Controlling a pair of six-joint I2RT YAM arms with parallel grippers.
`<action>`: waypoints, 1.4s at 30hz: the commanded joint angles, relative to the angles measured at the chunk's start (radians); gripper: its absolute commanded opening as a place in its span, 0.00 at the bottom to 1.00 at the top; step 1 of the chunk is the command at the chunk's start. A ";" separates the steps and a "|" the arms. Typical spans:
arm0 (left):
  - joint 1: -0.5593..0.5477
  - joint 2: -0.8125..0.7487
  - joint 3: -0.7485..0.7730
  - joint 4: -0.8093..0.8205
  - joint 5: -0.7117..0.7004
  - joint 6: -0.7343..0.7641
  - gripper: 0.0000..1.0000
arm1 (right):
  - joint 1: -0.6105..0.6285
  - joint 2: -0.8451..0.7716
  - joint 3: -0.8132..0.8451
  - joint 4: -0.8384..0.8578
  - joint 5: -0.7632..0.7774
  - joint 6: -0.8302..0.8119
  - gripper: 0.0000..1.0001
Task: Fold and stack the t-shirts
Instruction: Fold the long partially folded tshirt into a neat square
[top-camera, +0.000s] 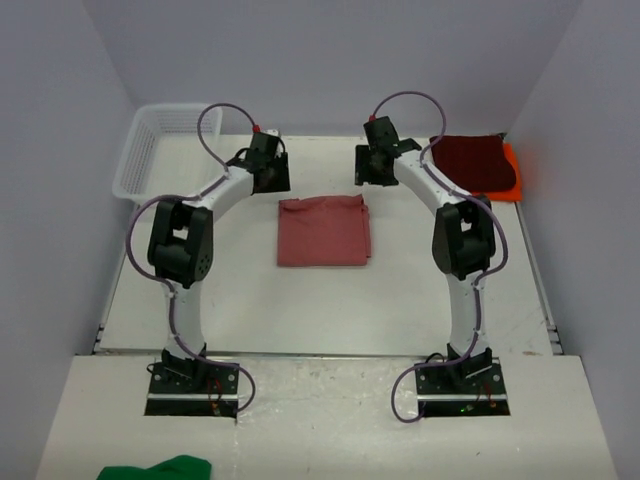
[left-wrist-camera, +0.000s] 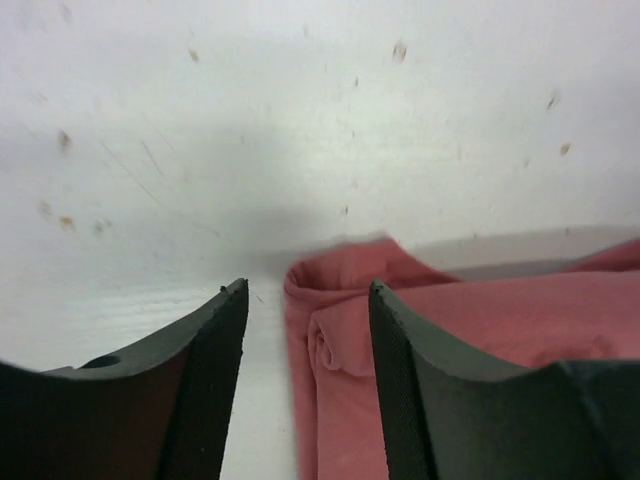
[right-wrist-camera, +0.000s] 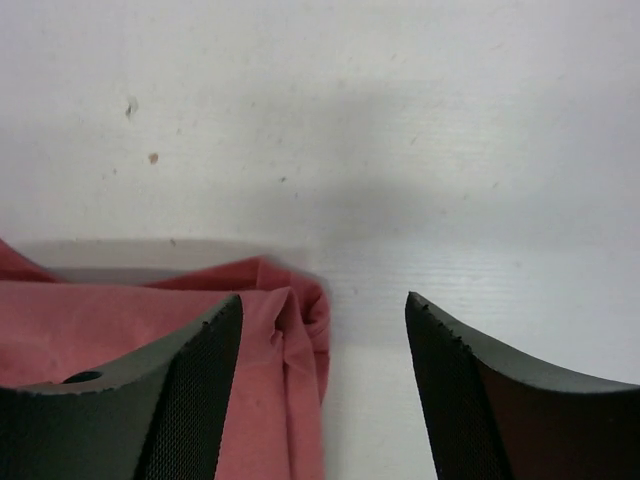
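A rose t-shirt lies folded into a rectangle in the middle of the table. My left gripper hovers just beyond its far left corner and my right gripper just beyond its far right corner. In the left wrist view the left gripper is open, with the rose t-shirt's rolled corner lying loose between the fingers. The right gripper is open too, over the rose t-shirt's other corner. A dark maroon t-shirt lies folded on an orange t-shirt at the far right.
A white mesh basket stands at the far left corner. A green cloth lies on the near shelf behind the left arm's base. The table's right edge runs close to the stacked shirts.
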 joint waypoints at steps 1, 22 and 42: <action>0.001 -0.141 0.069 0.090 -0.143 0.095 0.54 | -0.007 -0.108 0.074 0.001 0.114 -0.071 0.67; -0.068 -0.192 -0.391 0.483 0.702 -0.190 0.00 | 0.013 -0.022 0.054 -0.115 -0.460 0.074 0.00; -0.186 -0.136 -0.525 0.460 0.595 -0.179 0.00 | 0.014 0.174 0.173 -0.139 -0.386 0.079 0.00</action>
